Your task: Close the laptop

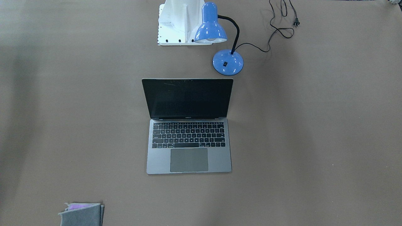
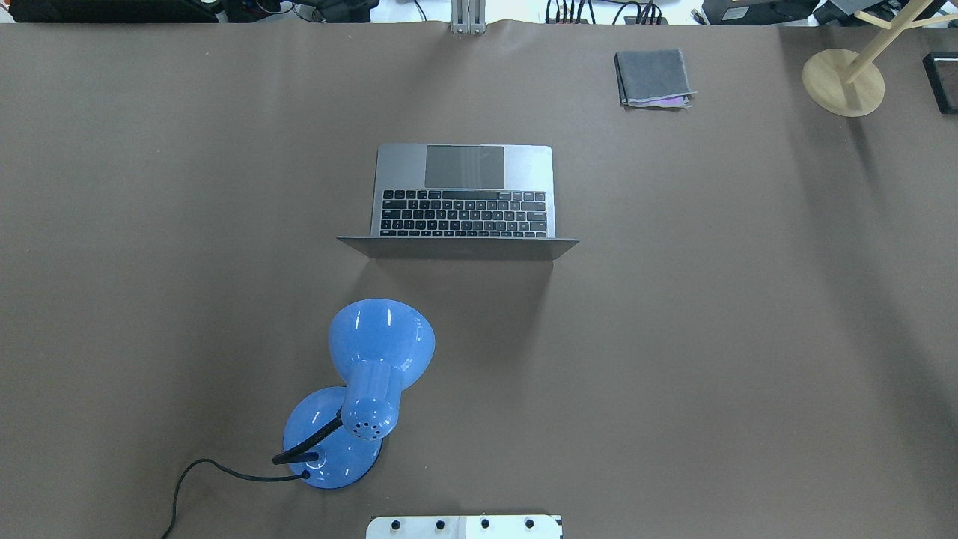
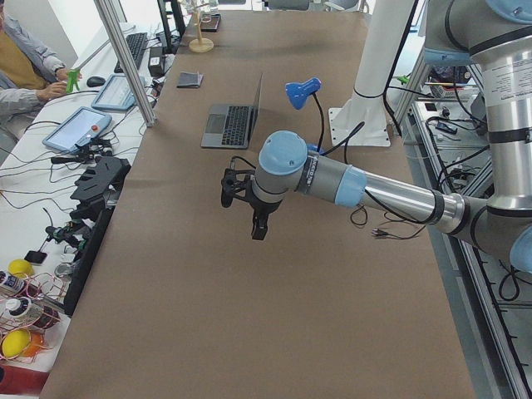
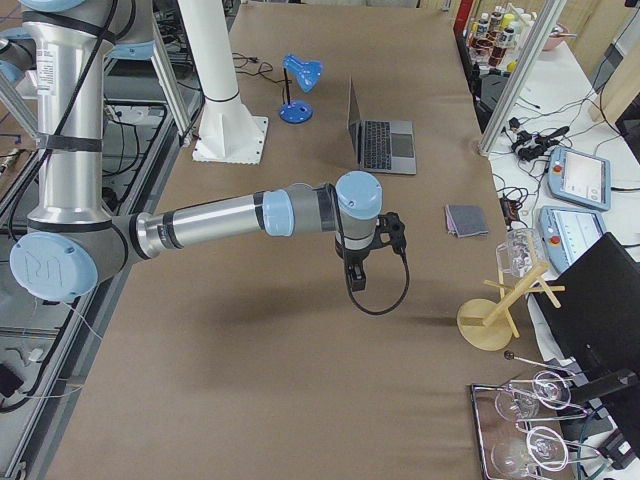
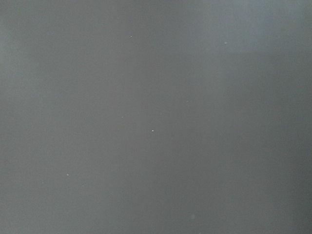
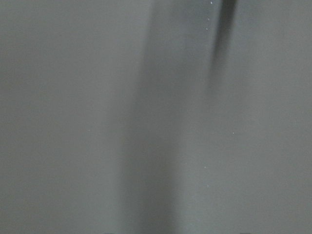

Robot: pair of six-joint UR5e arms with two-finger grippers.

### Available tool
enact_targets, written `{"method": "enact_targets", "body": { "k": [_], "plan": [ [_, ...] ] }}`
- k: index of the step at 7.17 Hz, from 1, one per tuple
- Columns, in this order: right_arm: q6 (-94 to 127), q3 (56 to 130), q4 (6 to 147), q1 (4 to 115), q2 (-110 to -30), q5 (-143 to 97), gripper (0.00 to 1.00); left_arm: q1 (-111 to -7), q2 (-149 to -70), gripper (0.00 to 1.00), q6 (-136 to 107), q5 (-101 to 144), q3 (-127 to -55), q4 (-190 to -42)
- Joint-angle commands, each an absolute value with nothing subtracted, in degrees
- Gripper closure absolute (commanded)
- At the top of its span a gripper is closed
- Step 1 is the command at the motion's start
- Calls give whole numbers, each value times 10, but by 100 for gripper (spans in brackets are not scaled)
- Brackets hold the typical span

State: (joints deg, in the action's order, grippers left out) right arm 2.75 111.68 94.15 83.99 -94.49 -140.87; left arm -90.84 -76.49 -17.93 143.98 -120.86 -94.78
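Left gripper (image 3: pixel 258 229) shows only in the view from the robot's left end, hanging fingers-down above bare brown surface (image 1: pixel 314 141). Right gripper (image 4: pixel 354 278) shows only in the view from the opposite end, hanging in the same way. From these side views I cannot tell how far either is open or whether it has hold of anything. Both wrist cameras give nothing but blurred, featureless surface. The two fixed cameras over the middle catch no arm at all.

The laptop (image 1: pixel 188 138) lies open at the middle of the surface, well apart from both grippers. Its lid stands upright with the black screen turned away from the robot (only the front-facing view shows the screen; the overhead shows the lid's edge and the keys). A blue desk lamp (image 1: pixel 211 29) stands near the lid, on the robot's side and toward its left. A folded grey cloth (image 1: pixel 82 214) lies at the far edge, and the overhead and both end views show a wooden stand (image 2: pixel 843 81) beyond it.
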Motion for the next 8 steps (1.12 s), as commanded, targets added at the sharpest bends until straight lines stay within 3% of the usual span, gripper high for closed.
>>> {"method": "enact_targets", "body": {
  "k": [1,4,5,6,7,8],
  "plan": [
    [302,1205,832,725,-945,-1395,15,-805,-775,2,-378,1434,-1271,-1005],
    [603,1285,759,490,-913,-1241,24,-614,-891,8,-620,1360,-1309,-1013],
    [666,1285,759,434,-884,-1220,52,-536,-936,29,-691,1308,-1308,-1009],
    [676,1292,759,412,-868,-1206,100,-496,-961,76,-712,1281,-1309,-1008],
    [678,1304,759,386,-867,-1182,100,-475,-976,100,-713,1278,-1310,-1007],
    [707,1310,759,352,-866,-1149,100,-433,-1004,100,-746,1241,-1307,-1006]
  ]
}}
